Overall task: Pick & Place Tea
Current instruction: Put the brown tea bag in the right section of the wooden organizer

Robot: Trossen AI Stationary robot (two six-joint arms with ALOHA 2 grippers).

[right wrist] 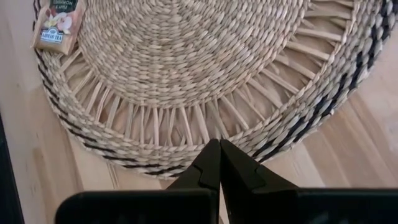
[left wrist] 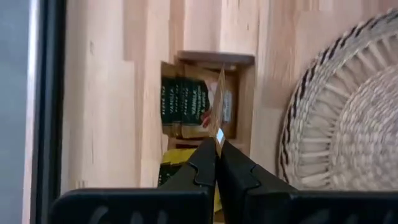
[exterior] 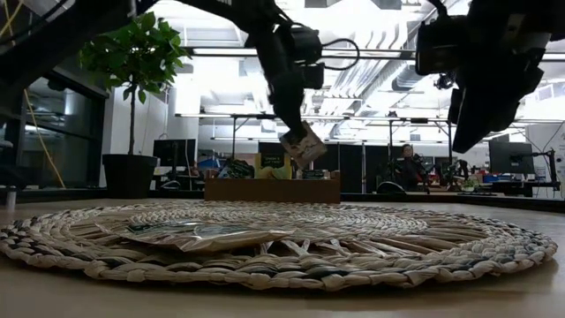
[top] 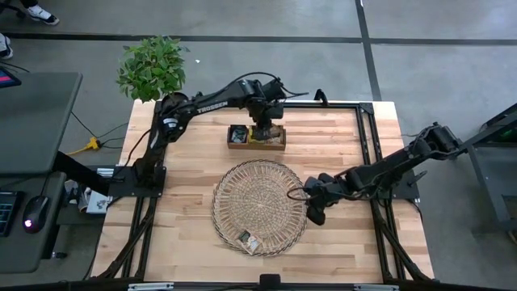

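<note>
One pale printed tea sachet (right wrist: 57, 25) already lies on the round woven straw tray (top: 260, 206), near its rim. The left gripper (left wrist: 217, 144) hangs above the small open wooden box (top: 257, 137) at the far side of the light wooden desk (top: 347, 242), jaws pinching a second flat sachet (exterior: 303, 145) lifted clear. Dark green and yellow sachets (left wrist: 183, 102) remain packed in the box, so most remains to be moved. The right gripper (right wrist: 219, 149) waits beside the tray, jaws pressed together, empty

The bench (top: 194, 242) is pale, smooth wood in strips — the round tray (top: 260, 190) rough woven straw, the sachets (left wrist: 183, 102) glossy printed paper.
</note>
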